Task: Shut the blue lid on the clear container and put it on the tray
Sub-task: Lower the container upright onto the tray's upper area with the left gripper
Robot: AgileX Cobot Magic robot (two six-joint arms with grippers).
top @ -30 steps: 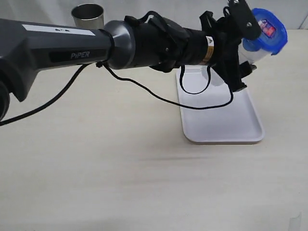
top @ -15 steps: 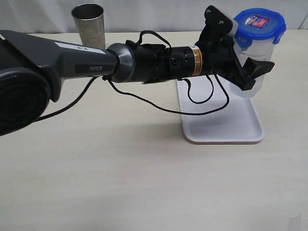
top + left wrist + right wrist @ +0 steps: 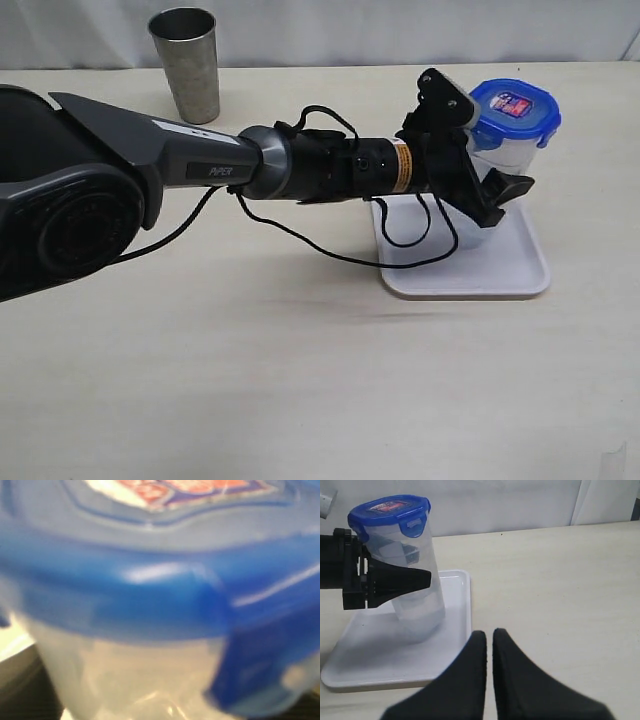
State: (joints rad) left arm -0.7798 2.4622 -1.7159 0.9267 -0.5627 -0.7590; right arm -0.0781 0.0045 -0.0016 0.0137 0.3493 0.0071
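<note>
The clear container point(image 3: 522, 150) has the blue lid point(image 3: 515, 110) seated on its mouth, label facing up. My left gripper point(image 3: 500, 165) holds the container's body, one black finger point(image 3: 415, 577) crossing its front. The container leans slightly, with its base low over the white tray point(image 3: 470, 272); whether it touches I cannot tell. The left wrist view is filled by the blurred lid point(image 3: 150, 580) and container wall point(image 3: 140, 680). In the right wrist view my right gripper point(image 3: 489, 635) is shut and empty, over the table just off the tray's point(image 3: 370, 665) corner, facing the container point(image 3: 420, 605) and lid point(image 3: 387, 510).
A grey steel cup point(image 3: 187, 60) stands upright at the back left of the table. The left arm stretches across the middle with a loose black cable point(image 3: 330, 250) hanging under it, beside the tray's left edge.
My left gripper has turned the lidded container from tilted to nearly upright and lowered it from well above the tray down onto or just over it. The right gripper stays shut.
</note>
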